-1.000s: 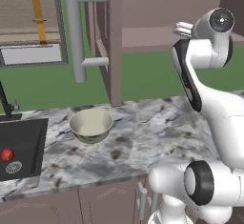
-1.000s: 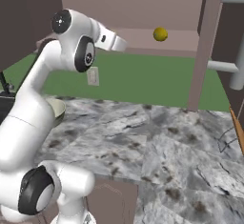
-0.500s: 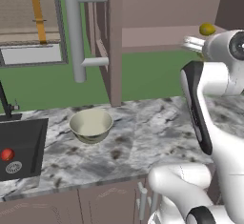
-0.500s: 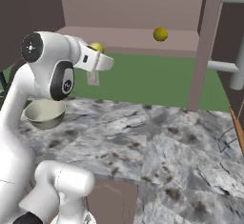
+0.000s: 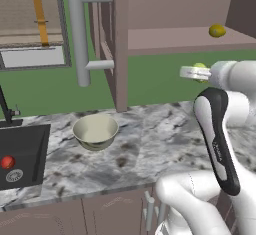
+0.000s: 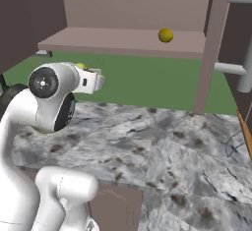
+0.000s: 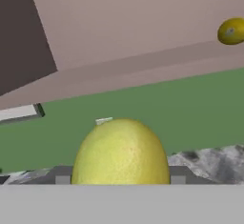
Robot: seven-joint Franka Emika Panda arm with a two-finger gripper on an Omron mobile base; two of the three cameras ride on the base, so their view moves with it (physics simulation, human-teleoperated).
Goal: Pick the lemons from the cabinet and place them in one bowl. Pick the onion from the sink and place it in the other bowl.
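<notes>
Now lower and drawn back from the cabinet [image 5: 175, 39], fingers [image 5: 192, 72] clenched on one lemon [image 7: 121, 152]

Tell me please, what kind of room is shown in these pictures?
Most likely a kitchen, computer-rendered: a marble-look counter with a black sink set into it, a wall cabinet above, and a bowl on the counter.

We see mauve-brown cabinet [image 5: 175, 9] panels, grey-white marbled counter [image 5: 150, 149] w/ dark veins, cream bowl [image 5: 95, 131] w/ greyish outside, matt black sink [image 5: 25, 149] holding a glossy red onion [image 5: 7, 162]. Yellow-green lemon [image 7: 120, 154] up close; 2nd lemon [image 6: 166, 35] deeper yellow. Green backdrop.
</notes>
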